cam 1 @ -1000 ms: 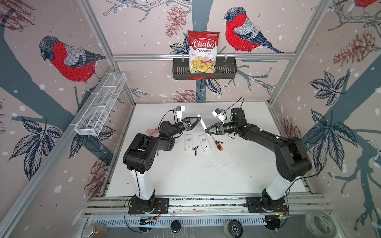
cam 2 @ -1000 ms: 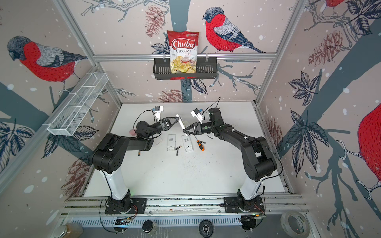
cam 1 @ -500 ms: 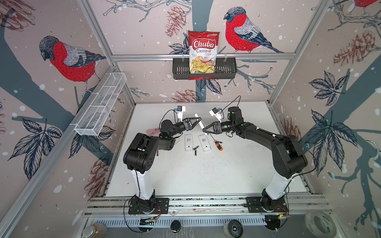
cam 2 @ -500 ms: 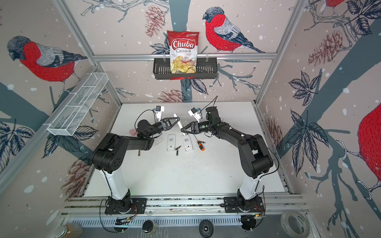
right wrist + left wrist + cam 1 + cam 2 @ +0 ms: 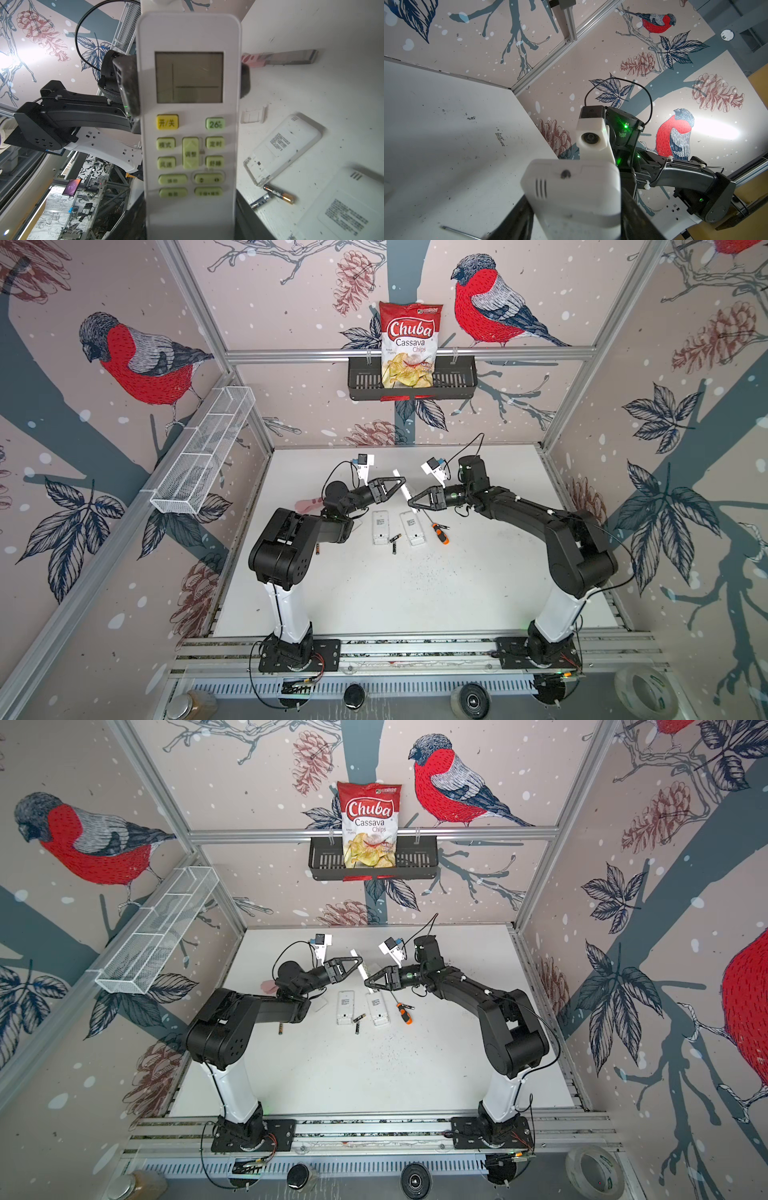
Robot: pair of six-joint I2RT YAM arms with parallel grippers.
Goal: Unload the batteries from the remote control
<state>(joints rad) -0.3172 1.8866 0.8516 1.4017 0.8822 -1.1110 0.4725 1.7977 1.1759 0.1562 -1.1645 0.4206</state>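
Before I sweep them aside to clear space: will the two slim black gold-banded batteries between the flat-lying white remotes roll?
The batteries are smooth cylinders lying on their sides on the flat white table, so a sideways push probably rolls them; an endwise push should slide them. The flanking white plastic remotes may stop them.

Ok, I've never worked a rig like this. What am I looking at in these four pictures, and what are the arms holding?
Two black robot arms with two-finger grippers stand at a white table. Both top views look down on everything; each wrist view rides on an arm. The left gripper and right gripper hold one white remote in the air between them, button side facing the right wrist camera. On the table lie two more remotes face down, loose batteries, and a screwdriver.
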